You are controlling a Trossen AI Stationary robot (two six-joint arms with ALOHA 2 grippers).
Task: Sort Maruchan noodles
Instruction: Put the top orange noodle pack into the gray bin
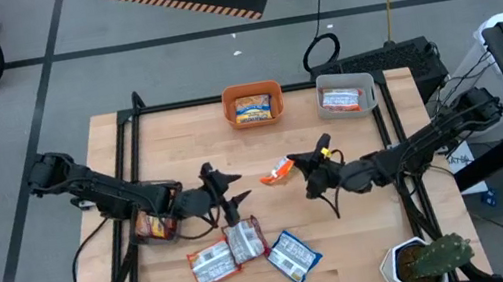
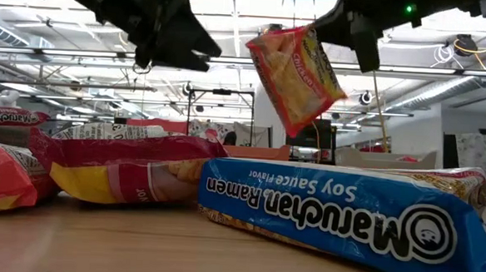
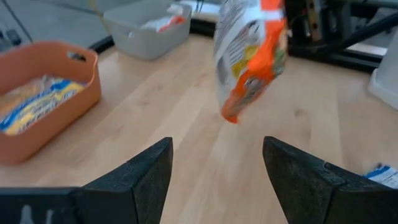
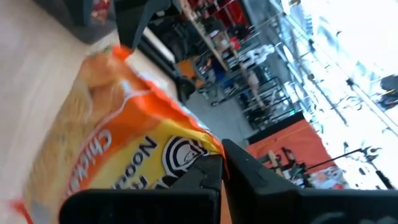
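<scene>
An orange noodle packet [image 1: 277,170] hangs in the air over the middle of the table, with my right gripper [image 1: 300,164] shut on it. My left gripper [image 1: 235,189] stands open just left of it, fingers apart and pointing at the packet [image 3: 252,56], touching nothing. Two silver-red packets [image 1: 212,265] [image 1: 245,239] and a blue-white one [image 1: 293,256] lie flat on the table near the front. A dark red packet [image 1: 155,224] lies under the left arm. My right gripper pinches the orange packet by one end edge [image 4: 198,151] between its two shut fingers. The fingers lie about level and come from the table's right side. The packet [image 2: 296,72] hangs tilted below them, clear of the table.
An orange bin [image 1: 230,114] at the back centre holds a yellow-blue packet. A grey bin [image 1: 369,92] to its right holds a silver-red packet. A potted cactus [image 1: 428,265] stands at the front right corner. A black frame edges the table.
</scene>
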